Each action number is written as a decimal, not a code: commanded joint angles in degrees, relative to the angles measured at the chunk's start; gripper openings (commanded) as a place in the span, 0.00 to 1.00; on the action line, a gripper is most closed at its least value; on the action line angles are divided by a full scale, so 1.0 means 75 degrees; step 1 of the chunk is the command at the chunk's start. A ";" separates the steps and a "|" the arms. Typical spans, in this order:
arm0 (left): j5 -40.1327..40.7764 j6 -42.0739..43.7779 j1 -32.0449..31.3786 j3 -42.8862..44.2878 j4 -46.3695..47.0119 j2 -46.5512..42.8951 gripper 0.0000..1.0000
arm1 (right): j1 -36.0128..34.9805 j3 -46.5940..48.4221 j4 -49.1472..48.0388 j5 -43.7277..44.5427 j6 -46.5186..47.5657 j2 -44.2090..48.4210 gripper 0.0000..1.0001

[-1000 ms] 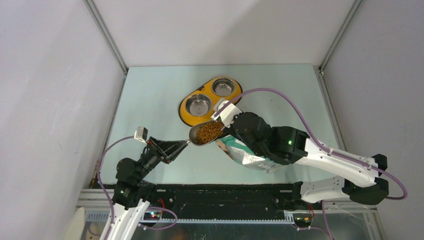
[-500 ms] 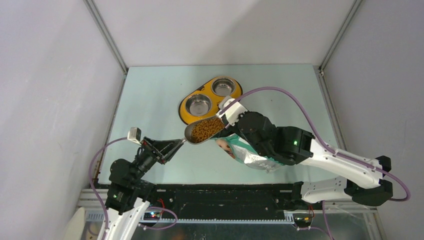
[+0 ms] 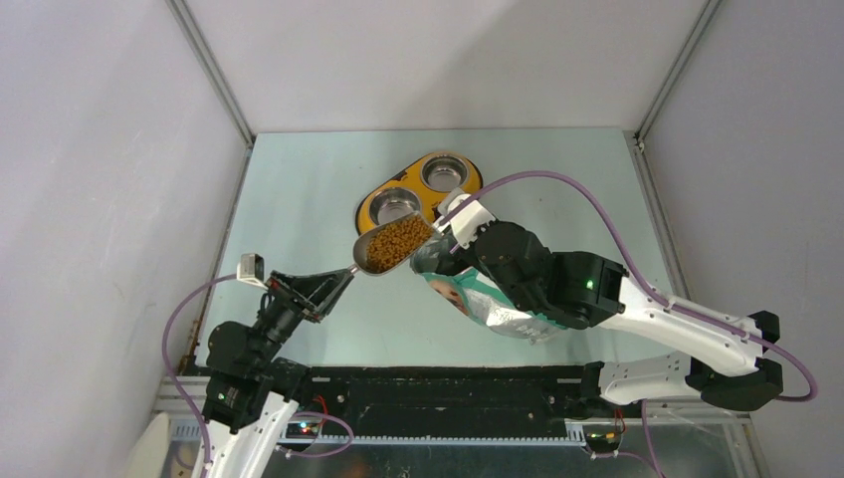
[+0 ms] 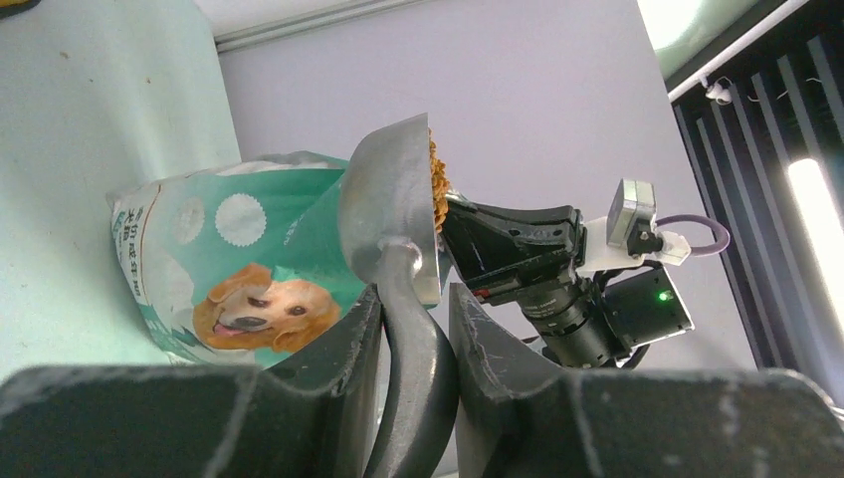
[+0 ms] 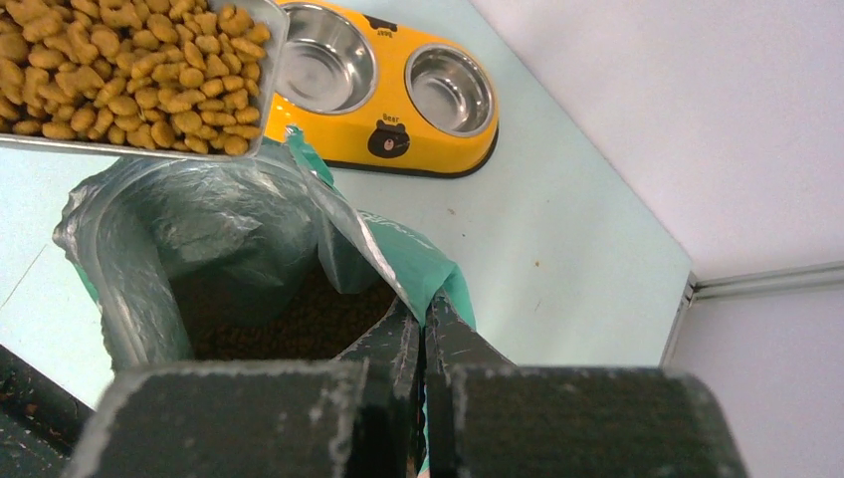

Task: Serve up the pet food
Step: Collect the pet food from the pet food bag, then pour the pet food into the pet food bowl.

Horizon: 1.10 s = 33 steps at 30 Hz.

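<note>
Left gripper (image 4: pixel 410 311) pinched the handle of the grey metal scoop (image 4: pixel 383 214). It was heaped with brown kibble pet food (image 3: pixel 393 243), beside the yellow two-bowl feeder (image 5: pixel 438 149). Right gripper (image 5: pixel 423 334) jaws were pressed together on the teal-and-white bag (image 5: pixel 408 254) rim. Risk: the thin handle could twist and spill pellets short of the bowl.

You see tan-brown pet food (image 3: pixel 395 242) in a dull silver scoop (image 4: pixel 383 204) ahead of the black left end effector (image 4: pixel 410 309). Beside it, the bag (image 4: pixel 229 269): teal and white, golden dog print. The feeder (image 5: pixel 443 147): yellow, black bear mark. The worktop (image 3: pixel 299 189): pale mint.
</note>
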<state>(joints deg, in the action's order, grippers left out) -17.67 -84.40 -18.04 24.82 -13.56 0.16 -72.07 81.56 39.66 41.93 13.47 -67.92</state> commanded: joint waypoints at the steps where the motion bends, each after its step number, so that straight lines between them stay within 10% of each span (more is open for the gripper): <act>1: 0.0300 -0.0035 0.0066 0.0288 0.0928 -0.1734 0.00 | -0.0004 0.0780 -0.1076 0.0438 -0.0113 0.0295 0.00; 24: 0.1511 -0.0477 0.0065 -0.0242 0.4261 0.0401 0.00 | -0.0088 0.0225 -0.1074 0.0863 -0.0420 0.0751 0.00; 33: 0.1979 -0.0250 0.0072 0.0303 0.2441 0.1113 0.00 | -0.0067 0.0055 -0.0882 0.1032 -0.0607 0.0914 0.00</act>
<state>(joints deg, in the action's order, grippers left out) -6.31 -86.61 -17.96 23.40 6.90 7.64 -72.16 80.62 40.86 45.95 9.85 -64.64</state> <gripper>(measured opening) 0.298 0.009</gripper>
